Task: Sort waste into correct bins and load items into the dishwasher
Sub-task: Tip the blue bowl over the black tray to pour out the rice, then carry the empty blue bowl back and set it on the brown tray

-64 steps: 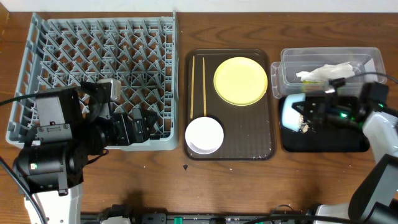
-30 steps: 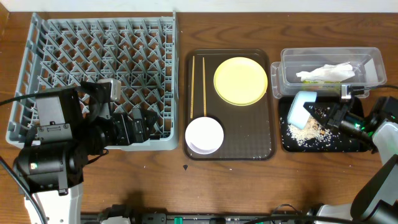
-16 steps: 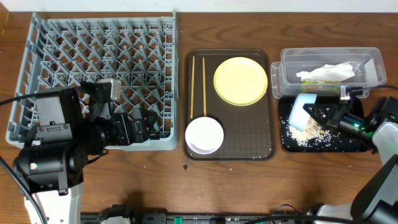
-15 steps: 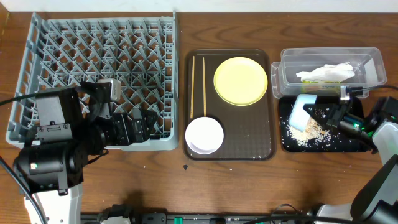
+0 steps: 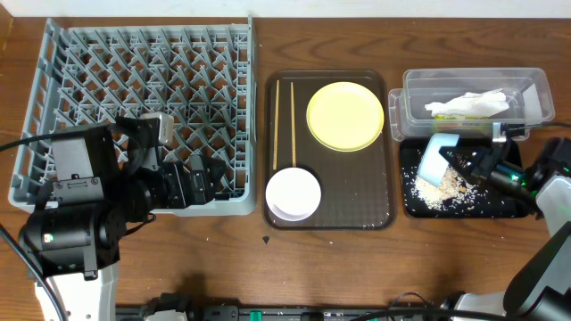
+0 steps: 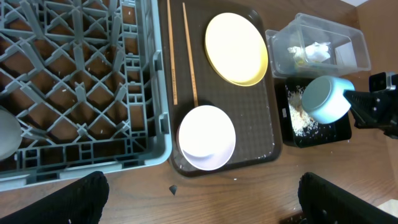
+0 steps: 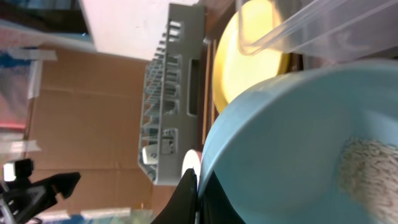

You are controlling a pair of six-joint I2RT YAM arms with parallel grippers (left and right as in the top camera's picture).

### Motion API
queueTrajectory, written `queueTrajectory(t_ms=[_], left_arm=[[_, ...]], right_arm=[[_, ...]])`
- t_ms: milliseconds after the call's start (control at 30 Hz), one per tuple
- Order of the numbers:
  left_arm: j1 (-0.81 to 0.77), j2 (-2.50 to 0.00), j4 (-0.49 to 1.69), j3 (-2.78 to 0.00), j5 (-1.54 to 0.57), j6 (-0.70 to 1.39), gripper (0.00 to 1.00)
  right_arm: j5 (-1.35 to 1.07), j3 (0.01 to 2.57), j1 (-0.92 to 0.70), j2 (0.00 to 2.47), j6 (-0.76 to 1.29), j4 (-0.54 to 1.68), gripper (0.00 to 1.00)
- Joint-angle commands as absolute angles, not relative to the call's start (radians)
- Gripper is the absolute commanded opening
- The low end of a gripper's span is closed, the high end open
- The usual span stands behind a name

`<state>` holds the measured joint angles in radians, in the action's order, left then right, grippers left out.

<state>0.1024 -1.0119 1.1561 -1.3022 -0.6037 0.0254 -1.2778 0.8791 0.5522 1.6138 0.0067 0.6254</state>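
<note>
Serving tray [image 5: 357,187]: dish rack [image 5: 134,89] left; plate [image 5: 345,116], chopsticks [image 5: 276,125], bowl [image 5: 293,193] on it; tub [image 5: 535,94], shallow tray [image 5: 482,203] right.

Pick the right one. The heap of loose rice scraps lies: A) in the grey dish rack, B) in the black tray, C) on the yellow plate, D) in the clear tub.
B: the white rice scraps lie heaped in the black tray, just below the tilted light blue bowl that the right gripper holds.
</note>
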Motion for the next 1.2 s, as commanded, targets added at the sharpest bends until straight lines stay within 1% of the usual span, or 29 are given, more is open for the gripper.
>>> queueTrajectory(t_ms=[0, 33, 67, 133, 167, 233, 267, 333, 367, 433, 467, 500, 533, 567, 633, 667, 700, 767, 800, 833, 867, 900, 933, 967, 1000, 1033, 1100, 1133, 1167], left_arm=[[0.099, -1.012, 1.159, -1.298, -0.617, 0.015, 0.98], [0.099, -1.012, 1.159, -1.298, -0.617, 0.015, 0.98], [0.099, -1.012, 1.159, -1.298, -0.617, 0.015, 0.98], [0.099, -1.012, 1.159, -1.298, -0.617, 0.015, 0.98], [0.099, -1.012, 1.159, -1.298, -0.617, 0.015, 0.98], [0.099, -1.012, 1.159, -1.298, -0.617, 0.015, 0.98], [0.099, -1.012, 1.159, -1.298, -0.617, 0.015, 0.98], [0.099, -1.012, 1.159, -1.298, -0.617, 0.015, 0.98], [0.099, -1.012, 1.159, -1.298, -0.617, 0.015, 0.98], [0.099, -1.012, 1.159, -1.298, -0.617, 0.015, 0.98], [0.099, -1.012, 1.159, -1.298, -0.617, 0.015, 0.98], [0.099, -1.012, 1.159, -1.298, -0.617, 0.015, 0.98], [0.099, -1.012, 1.159, -1.298, -0.617, 0.015, 0.98], [0.099, -1.012, 1.159, -1.298, -0.617, 0.015, 0.98], [0.099, -1.012, 1.159, -1.298, -0.617, 0.015, 0.98], [0.099, -1.012, 1.159, -1.298, -0.617, 0.015, 0.98], [0.099, -1.012, 1.159, -1.298, -0.617, 0.015, 0.98], [0.099, -1.012, 1.159, -1.298, -0.617, 0.015, 0.98], [0.099, -1.012, 1.159, -1.298, -0.617, 0.015, 0.98], [0.099, -1.012, 1.159, -1.298, -0.617, 0.015, 0.98], [0.099, -1.012, 1.159, -1.298, -0.617, 0.015, 0.98], [0.099, -1.012, 1.159, -1.298, -0.617, 0.015, 0.98], [0.099, -1.012, 1.159, -1.298, -0.617, 0.015, 0.98], [0.099, -1.012, 1.159, -1.298, -0.617, 0.015, 0.98], [0.099, -1.012, 1.159, -1.298, -0.617, 0.015, 0.98], [0.099, -1.012, 1.159, -1.298, -0.617, 0.015, 0.98], [0.099, -1.012, 1.159, -1.298, -0.617, 0.015, 0.98], [0.099, -1.012, 1.159, -1.298, -0.617, 0.015, 0.98], [0.099, -1.012, 1.159, -1.298, -0.617, 0.015, 0.98]], right_arm=[[-1.364, 0.876, 0.577, 1.606, 0.053, 0.649, 0.01], [-1.467, 0.876, 0.577, 1.605, -0.033, 0.658, 0.01], [-1.473, 0.876, 0.577, 1.604, -0.078, 0.665, 0.01], [-1.293, 0.877, 0.579, 1.605, 0.004, 0.656, 0.01], [-1.283, 0.876, 0.58, 1.605, 0.057, 0.682, 0.01], [-1.476, 0.876, 0.576, 1.599, -0.11, 0.721, 0.01], [-1.489, 0.877, 0.577, 1.596, -0.156, 0.725, 0.01], [-1.399, 0.877, 0.58, 1.595, -0.08, 0.711, 0.01], [-1.428, 0.876, 0.58, 1.595, -0.063, 0.737, 0.01], [-1.552, 0.877, 0.58, 1.587, -0.219, 0.794, 0.01], [-1.502, 0.877, 0.583, 1.584, -0.244, 0.784, 0.01], [-1.386, 0.877, 0.586, 1.584, -0.186, 0.746, 0.01], [-1.281, 0.877, 0.588, 1.584, -0.056, 0.738, 0.01], [-1.292, 0.877, 0.588, 1.584, -0.011, 0.759, 0.01], [-1.477, 0.877, 0.588, 1.573, -0.176, 0.803, 0.01], [-1.491, 0.877, 0.589, 1.567, -0.214, 0.801, 0.01], [-1.428, 0.877, 0.592, 1.564, -0.186, 0.765, 0.01], [-1.346, 0.877, 0.597, 1.564, -0.006, 0.765, 0.01], [-1.431, 0.877, 0.597, 1.561, -0.057, 0.797, 0.01], [-1.536, 0.877, 0.595, 1.554, -0.169, 0.824, 0.01], [-1.554, 0.877, 0.595, 1.547, -0.239, 0.834, 0.01], [-1.499, 0.877, 0.596, 1.542, -0.232, 0.814, 0.01], [-1.421, 0.877, 0.598, 1.542, -0.148, 0.795, 0.01], [-1.412, 0.877, 0.599, 1.542, -0.059, 0.822, 0.01], [-1.491, 0.877, 0.597, 1.539, -0.109, 0.876, 0.01], [-1.56, 0.877, 0.595, 1.531, -0.225, 0.923, 0.01], [-1.456, 0.883, 0.597, 1.515, -0.298, 0.9, 0.01], [-1.315, 0.883, 0.599, 1.514, -0.188, 0.859, 0.01], [-1.253, 0.883, 0.599, 1.514, -0.086, 0.859, 0.01]])
